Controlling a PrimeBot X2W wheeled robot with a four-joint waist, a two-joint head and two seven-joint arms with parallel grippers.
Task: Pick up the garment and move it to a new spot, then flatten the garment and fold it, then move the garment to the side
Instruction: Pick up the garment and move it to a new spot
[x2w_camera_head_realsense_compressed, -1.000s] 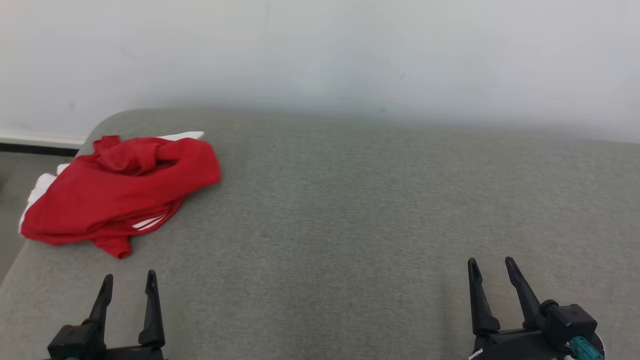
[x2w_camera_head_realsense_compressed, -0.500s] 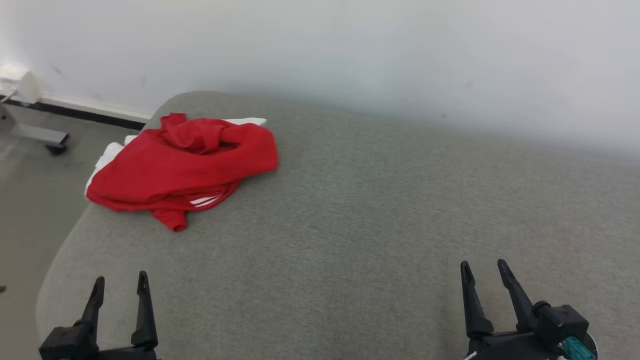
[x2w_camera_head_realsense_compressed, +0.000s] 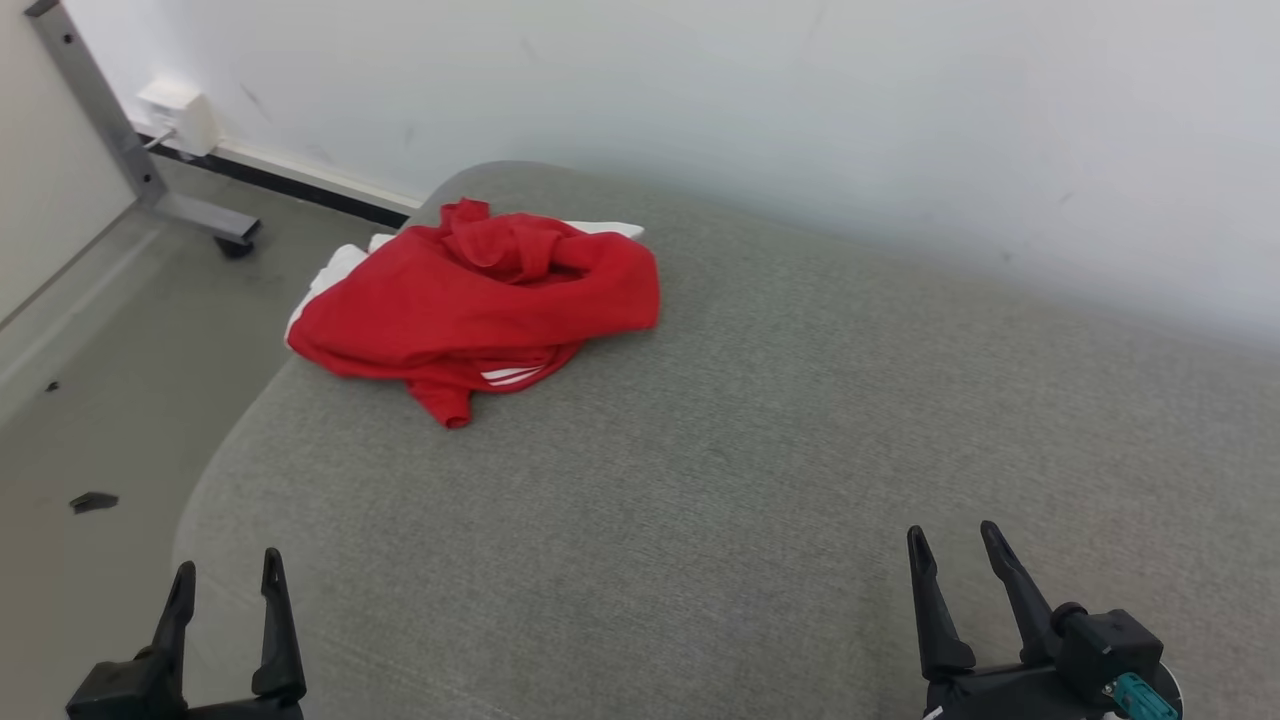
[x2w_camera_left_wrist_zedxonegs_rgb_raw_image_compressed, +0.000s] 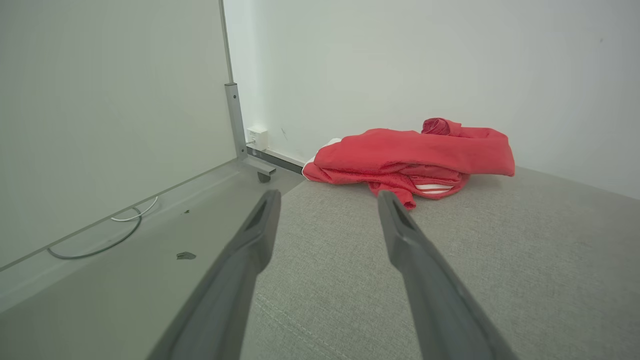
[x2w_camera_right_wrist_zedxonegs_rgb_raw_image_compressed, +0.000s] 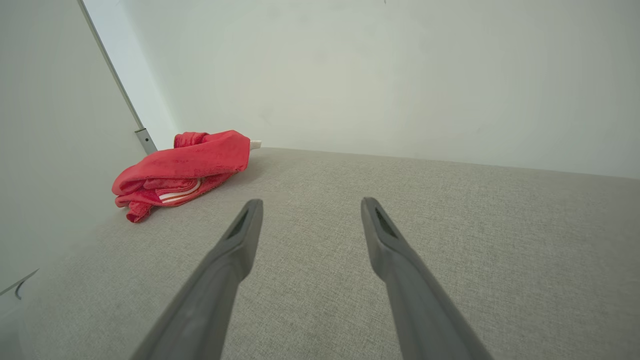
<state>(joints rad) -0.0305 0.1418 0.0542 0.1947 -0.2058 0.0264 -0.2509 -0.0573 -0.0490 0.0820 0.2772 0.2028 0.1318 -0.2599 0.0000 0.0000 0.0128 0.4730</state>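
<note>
A crumpled red garment (x2w_camera_head_realsense_compressed: 480, 300) with white stripes lies bunched at the far left corner of the grey cushioned surface (x2w_camera_head_realsense_compressed: 760, 450), partly over its edge. It also shows ahead of the fingers as the garment (x2w_camera_left_wrist_zedxonegs_rgb_raw_image_compressed: 415, 155) in the left wrist view and far off to the left as the garment (x2w_camera_right_wrist_zedxonegs_rgb_raw_image_compressed: 185, 167) in the right wrist view. My left gripper (x2w_camera_head_realsense_compressed: 227, 575) is open at the lower left, over the surface's near left edge, well short of the garment. My right gripper (x2w_camera_head_realsense_compressed: 955, 545) is open at the lower right, above bare cushion. Neither holds anything.
A white wall runs behind the surface. Left of it is grey floor with a metal post on a wheeled foot (x2w_camera_head_realsense_compressed: 190, 215), a wall socket box (x2w_camera_head_realsense_compressed: 180, 115) and a loose cable (x2w_camera_left_wrist_zedxonegs_rgb_raw_image_compressed: 100, 240). A small dark scrap (x2w_camera_head_realsense_compressed: 93, 500) lies on the floor.
The camera has swung left: the garment now sits further right in the picture and more floor shows. Both grippers hold the same open pose; the garment itself lies unchanged.
</note>
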